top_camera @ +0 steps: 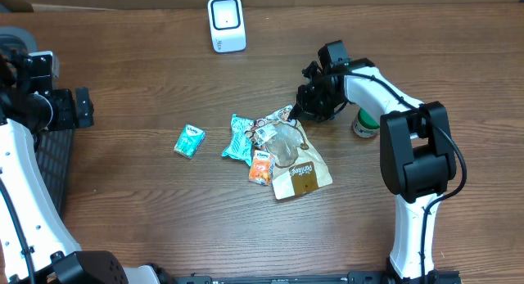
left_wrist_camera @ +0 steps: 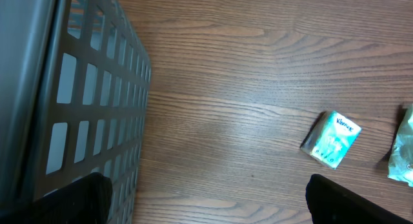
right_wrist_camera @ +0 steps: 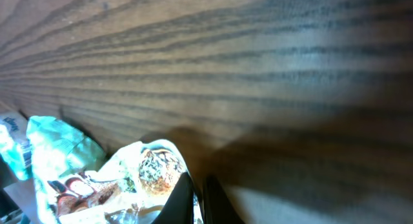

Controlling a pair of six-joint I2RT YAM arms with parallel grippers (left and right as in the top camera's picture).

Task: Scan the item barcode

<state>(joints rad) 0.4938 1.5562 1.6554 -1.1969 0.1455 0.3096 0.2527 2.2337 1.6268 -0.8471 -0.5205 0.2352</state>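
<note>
Overhead has your right gripper [top_camera: 297, 112] clenched on the far-right corner of the clear snack bag [top_camera: 280, 141], which trails near-left from it mid-table [top_camera: 409, 38], while the white scanner [top_camera: 226, 24] sits far-left, closest to this arm.

The right arm [top_camera: 385, 92] covers part of the green-lidded jar [top_camera: 363, 125] (label too small to read).

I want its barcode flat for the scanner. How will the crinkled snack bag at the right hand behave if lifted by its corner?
The snack bag looks like thin, wrinkled film, so it will probably droop and fold. The right hand pinches only its edge, so it may swing or slip. It touches the orange packet, which might drag along.
</note>
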